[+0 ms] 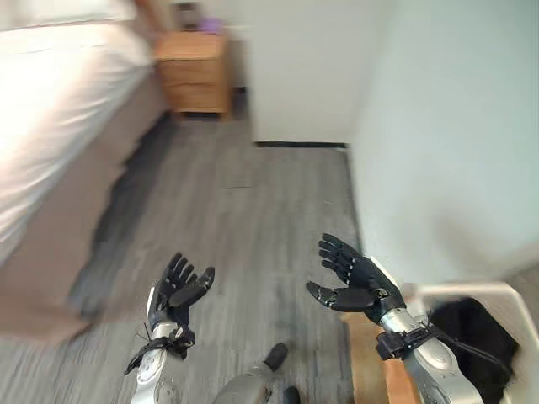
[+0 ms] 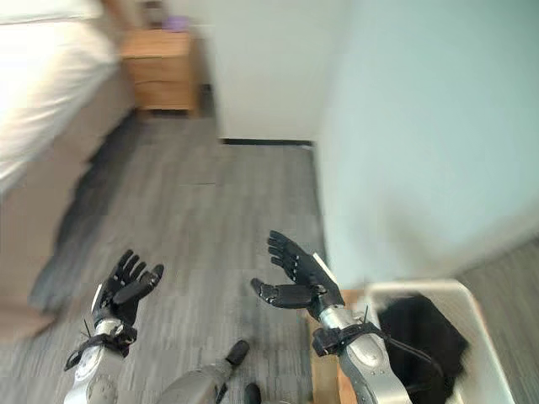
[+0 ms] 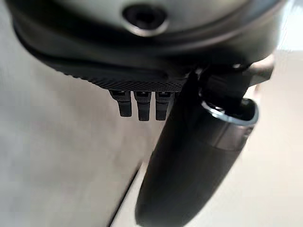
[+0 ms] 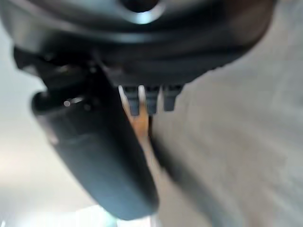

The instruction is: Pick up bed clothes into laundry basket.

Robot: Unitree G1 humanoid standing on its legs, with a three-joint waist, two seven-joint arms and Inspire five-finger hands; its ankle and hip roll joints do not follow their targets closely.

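Open grey floor (image 1: 253, 219) runs up the middle of the frame, free ahead of both hands. Left hand (image 1: 175, 293) and right hand (image 1: 358, 282), fingers spread, hover apart over it. Bed (image 1: 59, 126) blocks the whole left side. Pale wall (image 1: 446, 143) closes the right. Wooden nightstand (image 1: 194, 71) stands upper left by the bed. White laundry basket (image 1: 514, 307) with dark cloth (image 1: 476, 337) sits lower right, just beside the right arm.

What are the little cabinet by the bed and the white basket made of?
The little cabinet looks like light wood with a matte finish: warm tan, with drawer lines. The white basket is probably smooth plastic, judging by its thick, even rim, though I can't be sure.
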